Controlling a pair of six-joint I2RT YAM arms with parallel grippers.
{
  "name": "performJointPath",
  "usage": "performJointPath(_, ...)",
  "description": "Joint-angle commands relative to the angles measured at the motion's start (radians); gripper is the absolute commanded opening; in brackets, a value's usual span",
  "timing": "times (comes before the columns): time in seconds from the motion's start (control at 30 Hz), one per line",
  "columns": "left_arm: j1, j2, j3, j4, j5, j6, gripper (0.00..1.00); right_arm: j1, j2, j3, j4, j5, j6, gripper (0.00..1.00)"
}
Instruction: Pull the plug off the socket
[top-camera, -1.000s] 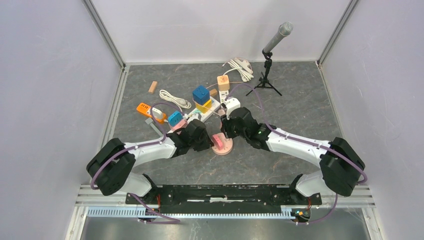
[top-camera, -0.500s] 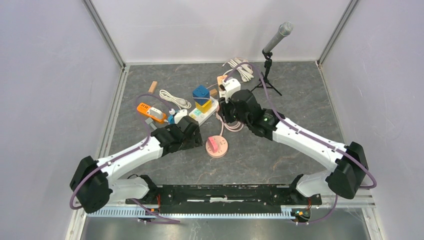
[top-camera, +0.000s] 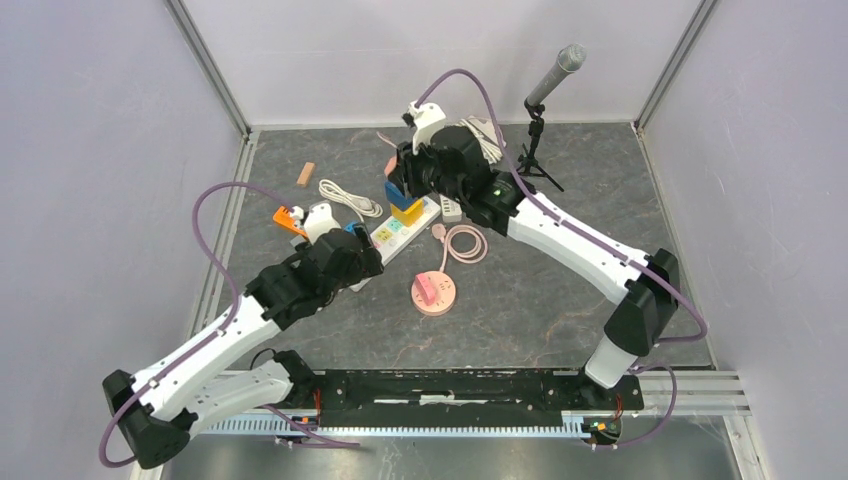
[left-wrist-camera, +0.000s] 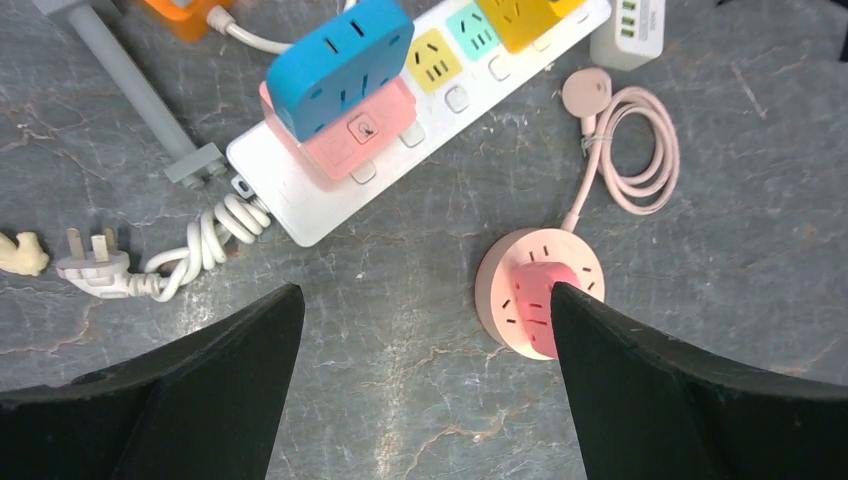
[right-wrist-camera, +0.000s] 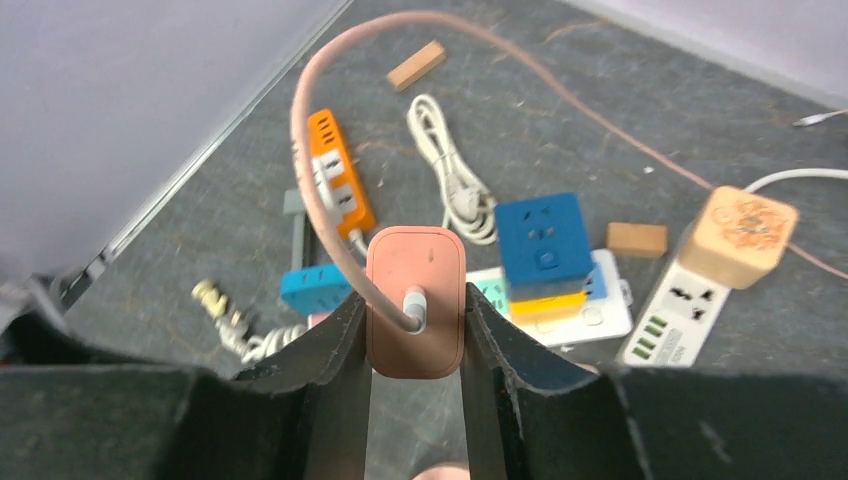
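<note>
Right wrist view gives us the clearest look at the plug (right-wrist-camera: 420, 265): a salmon-pink block held by its two sides between the dark fingers (right-wrist-camera: 335, 360) of the right tool (right-wrist-camera: 415, 300), which is clamped firmly on it. A pink cable (right-wrist-camera: 297, 130) leaves the middle of the plug's face and arcs up and away. The plug hangs well above the bench (right-wrist-camera: 560, 110), apart from every outlet below it. Beneath it we see a blue cube adapter (right-wrist-camera: 545, 235) stacked on a yellow one, seated on the white power strip (right-wrist-camera: 610, 310), with an orange strip (right-wrist-camera: 338, 185) lying further left. In the top view the right arm reaches over the far part of this cluster. The left tool (left-wrist-camera: 425, 300) hovers with its fingers spread wide and nothing between them, above bare bench. From its camera we see the near end of the white power strip carrying a blue adapter (left-wrist-camera: 340, 62) on a pink one, and a round pink socket (left-wrist-camera: 495, 290) just beside the right finger.
</note>
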Motion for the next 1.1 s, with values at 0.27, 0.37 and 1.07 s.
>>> performJointPath(0.27, 0.007, -0.073, 0.069, -0.053, -0.098, 0.030, 1.00, -0.188, -0.141, -0.092, -0.102, 0.428, 0.035, 0.00)
performJointPath(0.37, 0.009, -0.045, 0.077, -0.032, -0.084, 0.046, 1.00, -0.256, -0.212, -0.186, -0.153, 0.482, 0.082, 0.00)
performJointPath(1.07, 0.021, 0.073, 0.077, 0.034, -0.001, 0.080, 1.00, -0.518, -0.382, -0.815, -0.156, 0.267, 0.040, 0.15)
